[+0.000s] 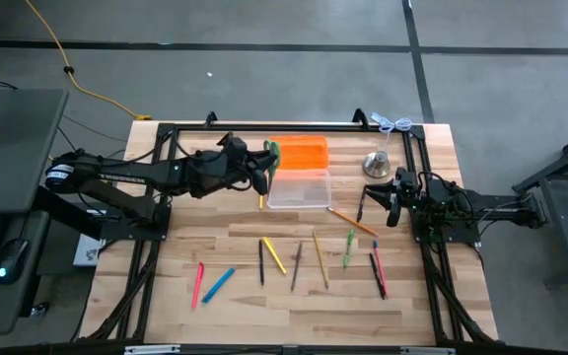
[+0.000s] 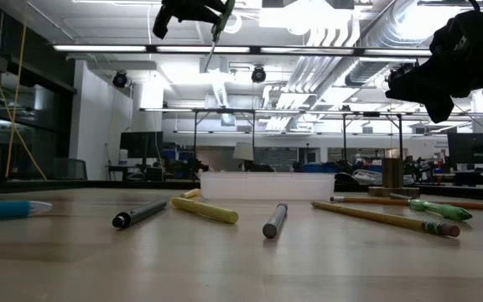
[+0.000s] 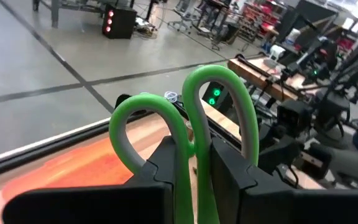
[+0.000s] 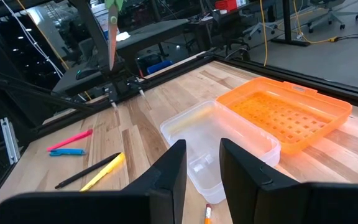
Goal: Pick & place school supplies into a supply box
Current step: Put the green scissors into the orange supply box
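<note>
- Nearest thing in the left wrist view is the green-handled scissors (image 3: 191,124), loops sticking up, with the left gripper (image 3: 194,180) jaws clamped on them just below the handles.
- From above, that left gripper (image 1: 261,170) hangs over the left end of the supply box (image 1: 299,187), which sits toward the far edge of the desk (image 1: 235,247), about mid-width. The orange tray (image 1: 299,153) touches its far side (easy to confuse, so aim for the clear one).
- Right gripper (image 1: 394,192) waits near the desk's right edge, by the silver bell (image 1: 378,164). Its jaws stand slightly apart with nothing between them in its own view.
- The box looks empty or close to it, so I'd guess the task has barely begun. Pens and pencils are scattered across the desk's near half: yellow marker (image 1: 274,254), pink pen (image 1: 198,283), blue pen (image 1: 219,284), more toward the right.
- Handling guess: scissors are stiff, a bit heavier than the pens and long-ish, so they'd want lining up with the box's length before release. The grip near the pivot seems sensible since the loops are smooth and rounded.
- Thin pens will likely roll, so pinch them mid-barrel.
</note>
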